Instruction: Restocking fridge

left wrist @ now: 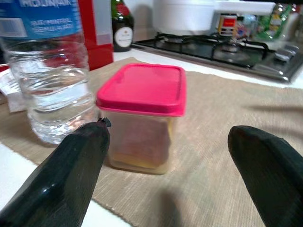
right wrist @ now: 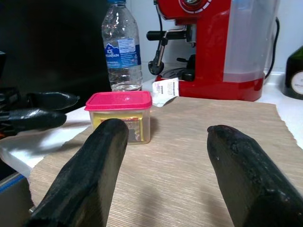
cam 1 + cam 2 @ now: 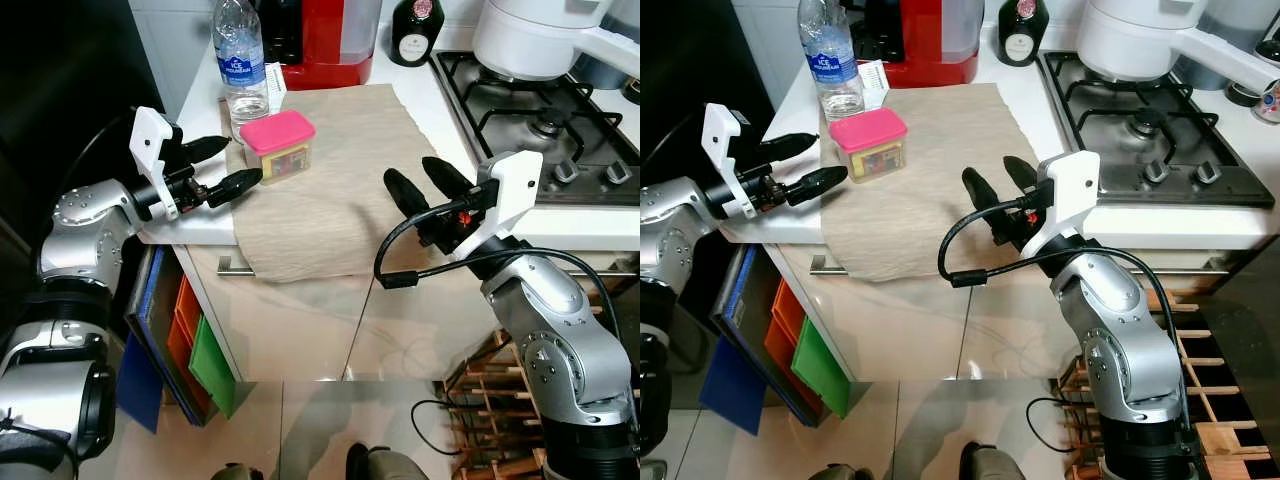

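1. Reach stage of the restocking: the left gripper (image 3: 222,166) hangs at the counter's (image 3: 1170,222) left edge, fingers spread, holding nothing, aimed at the pink-lidded container (image 3: 277,146).
2. That container stands upright on the beige cloth (image 3: 335,190) near the cloth's back left corner, just beside the water bottle (image 3: 240,62).
3. The right gripper (image 3: 428,185) hovers over the cloth's right edge, also spread and empty.
4. Next, as I judge it, the left fingers must advance to straddle the container, then close.
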`<state>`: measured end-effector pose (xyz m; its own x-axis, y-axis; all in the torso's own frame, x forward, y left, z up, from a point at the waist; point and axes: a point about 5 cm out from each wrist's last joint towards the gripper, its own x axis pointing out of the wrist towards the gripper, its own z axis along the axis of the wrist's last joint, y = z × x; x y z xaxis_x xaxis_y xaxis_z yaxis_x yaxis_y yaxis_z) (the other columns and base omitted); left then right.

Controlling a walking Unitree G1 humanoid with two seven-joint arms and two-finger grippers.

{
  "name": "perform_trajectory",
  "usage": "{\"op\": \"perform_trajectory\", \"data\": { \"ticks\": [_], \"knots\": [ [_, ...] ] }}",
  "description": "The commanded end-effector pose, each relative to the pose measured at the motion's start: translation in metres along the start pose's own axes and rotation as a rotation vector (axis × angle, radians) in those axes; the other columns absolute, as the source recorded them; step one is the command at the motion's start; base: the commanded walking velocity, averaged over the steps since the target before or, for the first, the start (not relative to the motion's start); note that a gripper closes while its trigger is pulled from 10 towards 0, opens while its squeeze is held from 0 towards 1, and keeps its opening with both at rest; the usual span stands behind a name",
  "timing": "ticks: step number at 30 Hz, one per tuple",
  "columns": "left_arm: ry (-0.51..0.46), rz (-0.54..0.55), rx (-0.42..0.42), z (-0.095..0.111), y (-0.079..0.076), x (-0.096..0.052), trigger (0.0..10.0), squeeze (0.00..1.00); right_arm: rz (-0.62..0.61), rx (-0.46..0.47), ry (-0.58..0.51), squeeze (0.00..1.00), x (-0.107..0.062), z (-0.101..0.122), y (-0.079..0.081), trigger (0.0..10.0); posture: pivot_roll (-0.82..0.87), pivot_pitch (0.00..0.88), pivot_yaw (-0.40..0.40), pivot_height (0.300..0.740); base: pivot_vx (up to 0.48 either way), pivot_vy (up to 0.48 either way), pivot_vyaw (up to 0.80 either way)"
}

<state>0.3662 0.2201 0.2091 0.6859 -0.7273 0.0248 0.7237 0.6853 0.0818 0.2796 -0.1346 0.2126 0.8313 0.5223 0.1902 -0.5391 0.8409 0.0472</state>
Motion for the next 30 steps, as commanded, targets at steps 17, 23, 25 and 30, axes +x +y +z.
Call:
{"op": "perform_trajectory", "data": {
  "ticks": [17,23,25,30],
  "knots": [
    [-0.013,0.051,-0.036,0.002,0.002,0.025,10.0,0.00,0.023,-0.006,-0.012,0.00,0.000,0.006,-0.003,10.0,-0.20,0.000,-0.027,0.740,0.000,0.000,0.00],
    [-0.008,0.043,-0.026,0.006,0.002,0.030,10.0,0.00,0.026,0.001,-0.013,0.00,0.000,0.005,0.000,10.0,-0.20,0.000,-0.022,0.740,0.000,0.000,0.00],
    [-0.001,0.037,-0.020,0.006,0.002,0.032,10.0,0.00,0.028,0.004,-0.011,0.00,-0.001,0.004,0.001,10.0,-0.20,0.000,-0.022,0.740,0.000,0.000,0.00],
    [0.007,0.029,-0.015,0.006,0.001,0.035,10.0,0.00,0.030,0.007,-0.011,0.00,-0.001,0.004,0.002,10.0,-0.21,0.000,-0.018,0.740,0.000,0.000,0.00]
  ]
}}
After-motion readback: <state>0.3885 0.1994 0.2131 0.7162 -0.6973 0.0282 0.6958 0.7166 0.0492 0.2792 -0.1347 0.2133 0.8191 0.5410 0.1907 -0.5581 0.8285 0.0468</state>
